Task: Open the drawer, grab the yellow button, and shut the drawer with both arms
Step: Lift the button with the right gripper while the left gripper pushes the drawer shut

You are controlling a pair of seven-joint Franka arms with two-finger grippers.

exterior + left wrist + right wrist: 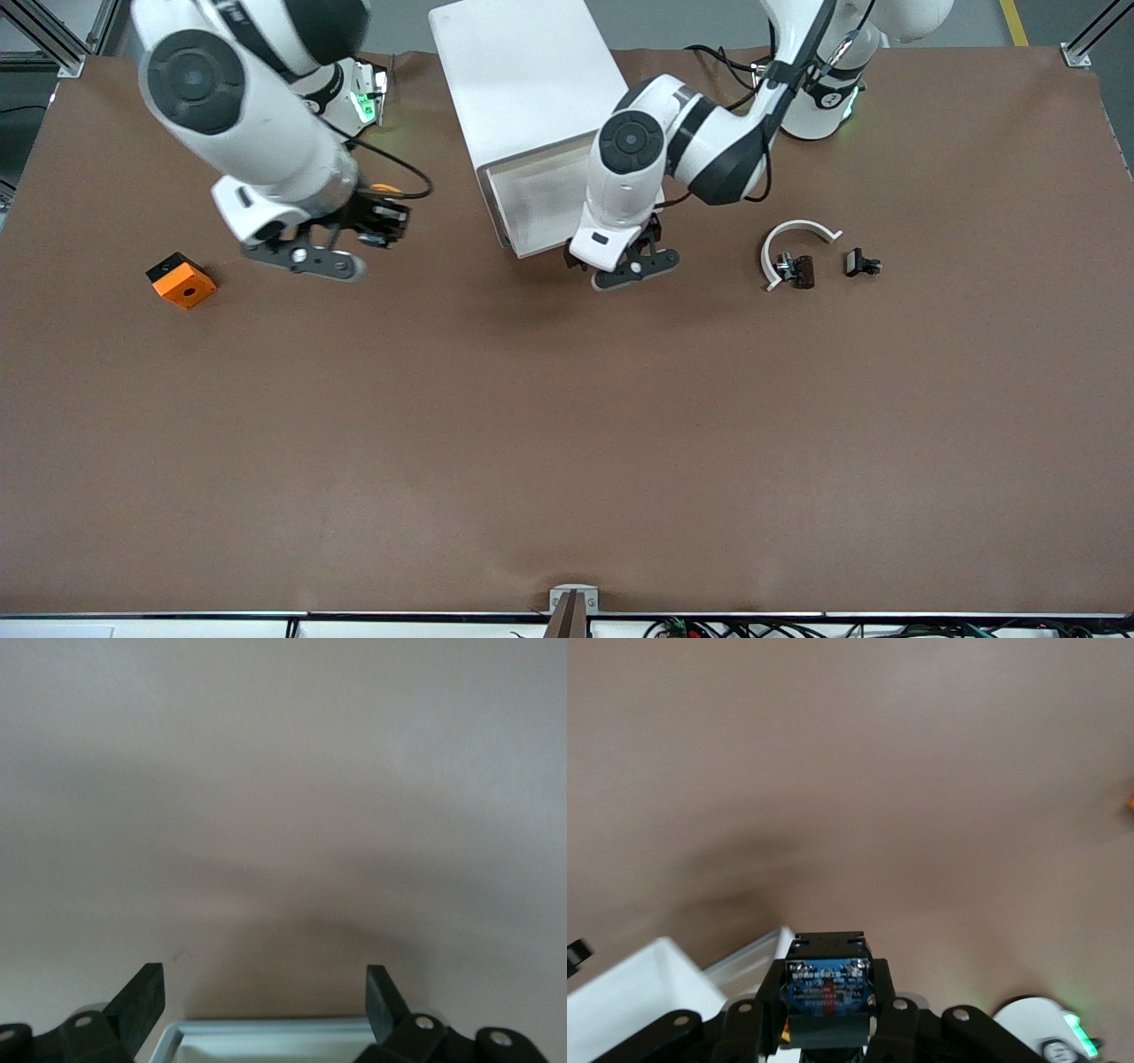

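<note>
The white cabinet (523,80) stands at the table's robot side, and its drawer (536,199) is pulled open toward the front camera. My right gripper (376,221) is up over the table toward the right arm's end. It is shut on the button (387,213), whose black body with a blue label (828,988) sits between the fingers (769,992); a bit of its orange cap (383,188) shows. My left gripper (631,263) is open and empty just past the drawer's front rim (283,1029), its fingers (142,999) spread wide.
An orange square block (182,281) lies toward the right arm's end. A white curved strip (797,232) with a brown part (802,271) and a small black part (861,263) lie toward the left arm's end.
</note>
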